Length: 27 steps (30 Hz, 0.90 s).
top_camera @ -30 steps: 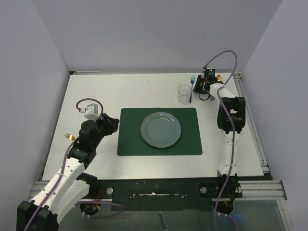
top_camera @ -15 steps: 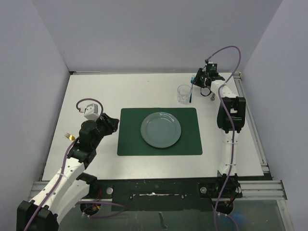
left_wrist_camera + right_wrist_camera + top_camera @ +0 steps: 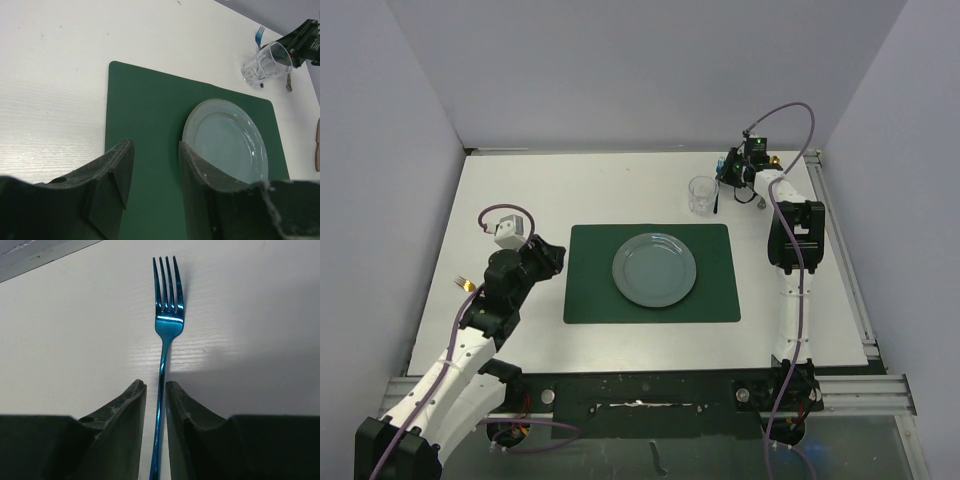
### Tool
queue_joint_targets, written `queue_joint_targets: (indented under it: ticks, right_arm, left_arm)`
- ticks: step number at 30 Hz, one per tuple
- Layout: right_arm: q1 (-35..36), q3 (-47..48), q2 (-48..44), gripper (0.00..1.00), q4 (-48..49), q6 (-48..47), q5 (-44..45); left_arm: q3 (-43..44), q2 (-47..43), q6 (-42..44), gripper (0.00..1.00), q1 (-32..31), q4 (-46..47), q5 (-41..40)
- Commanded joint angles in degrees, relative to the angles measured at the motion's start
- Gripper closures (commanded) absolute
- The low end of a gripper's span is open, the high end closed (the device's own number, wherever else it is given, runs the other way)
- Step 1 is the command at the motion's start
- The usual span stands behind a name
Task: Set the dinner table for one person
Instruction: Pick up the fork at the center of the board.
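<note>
Left end effector (image 3: 155, 150) hangs abt half open, nothing in it, over the left edge of the placemat (image 3: 145, 115). The plate (image 3: 227, 145) sits just ahead and to its right, the glass (image 3: 260, 62) well beyond. At the far right of the white surface (image 3: 50, 75), the right end effector (image 3: 155, 387) is part open around the handle of the blue fork (image 3: 167, 315). We read that as not yet a grip. Fork's long axis runs straight ahead of it, tines away. Right arm is far nearer, so we judge it takes the fork back toward the placemat.
</note>
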Motion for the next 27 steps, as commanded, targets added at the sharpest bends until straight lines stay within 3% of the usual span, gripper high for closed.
queue_joint_targets:
  ticks: [1, 27]
  right_arm:
    - [0.55, 1.64, -0.32, 0.76, 2.68, 0.27, -0.99]
    - [1.87, 1.0, 0.14, 0.76, 1.07, -3.93, 3.75]
  left_arm:
    - [3.08, -1.34, 1.2, 0.61, -0.23, 1.24, -1.12]
    - [2.82, -2.91, 0.65, 0.62, -0.22, 1.27, -1.19]
